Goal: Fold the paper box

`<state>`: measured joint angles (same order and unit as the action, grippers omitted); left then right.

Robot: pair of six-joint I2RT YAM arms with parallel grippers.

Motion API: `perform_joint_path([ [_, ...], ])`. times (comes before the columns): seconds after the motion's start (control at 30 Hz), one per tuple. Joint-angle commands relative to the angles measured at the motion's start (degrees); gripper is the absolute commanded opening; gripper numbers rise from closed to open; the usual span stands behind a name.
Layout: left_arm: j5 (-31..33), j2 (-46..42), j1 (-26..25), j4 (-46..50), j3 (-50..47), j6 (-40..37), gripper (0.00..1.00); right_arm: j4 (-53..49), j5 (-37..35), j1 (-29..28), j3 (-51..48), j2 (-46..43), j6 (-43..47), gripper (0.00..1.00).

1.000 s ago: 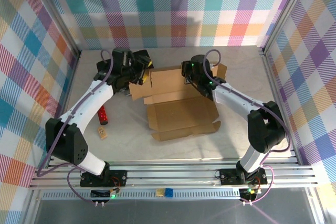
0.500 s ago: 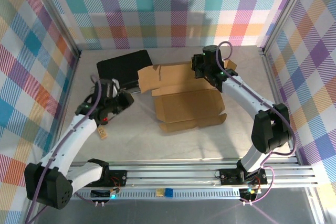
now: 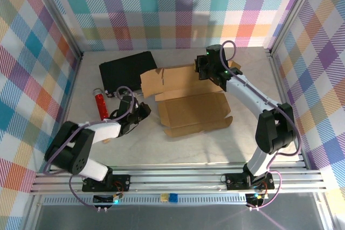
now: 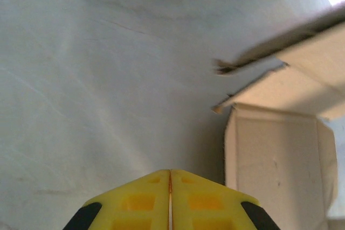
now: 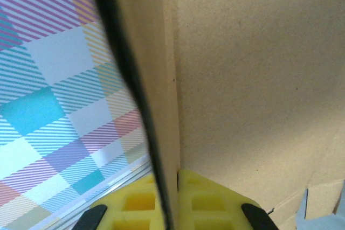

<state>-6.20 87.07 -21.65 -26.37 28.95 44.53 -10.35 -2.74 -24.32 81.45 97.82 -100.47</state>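
Note:
The paper box (image 3: 194,109) is a brown cardboard sheet lying partly folded in the middle of the table, with its rear flaps raised. My right gripper (image 3: 203,71) is at the box's back edge, shut on an upright flap (image 5: 161,106) that sits pinched between the yellow fingertips (image 5: 210,187). My left gripper (image 3: 146,111) lies low over the table just left of the box, shut with nothing in it. In the left wrist view its yellow fingers (image 4: 140,203) meet tip to tip, and the box's corner (image 4: 275,154) is ahead on the right.
A black rectangular case (image 3: 126,70) lies at the back left, touching the box's rear left flap. A red cylinder (image 3: 100,103) lies on the table left of the left arm. Plaid walls enclose three sides.
The left arm came away from the rear flap, swung down to the table left of the box and shut empty. The right gripper carried its flap backwards and the box slid slightly right.

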Motion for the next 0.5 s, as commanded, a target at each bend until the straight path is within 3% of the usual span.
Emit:
perform_joint_path([
  [0.0,5.1,7.3,-0.5,-22.9,-1.7,9.3,0.08,-1.1,0.5,0.7,2.8,0.7,-1.3,0.00],
  [0.2,9.5,21.5,-0.8,-48.1,-4.6,19.1,0.09,-2.4,1.3,1.2,4.8,2.2,-3.7,0.00],
  [0.47,8.4,26.0,-3.0,-50.5,0.8,19.0,0.10,-12.6,2.2,1.7,12.7,3.2,-5.5,0.00],
])
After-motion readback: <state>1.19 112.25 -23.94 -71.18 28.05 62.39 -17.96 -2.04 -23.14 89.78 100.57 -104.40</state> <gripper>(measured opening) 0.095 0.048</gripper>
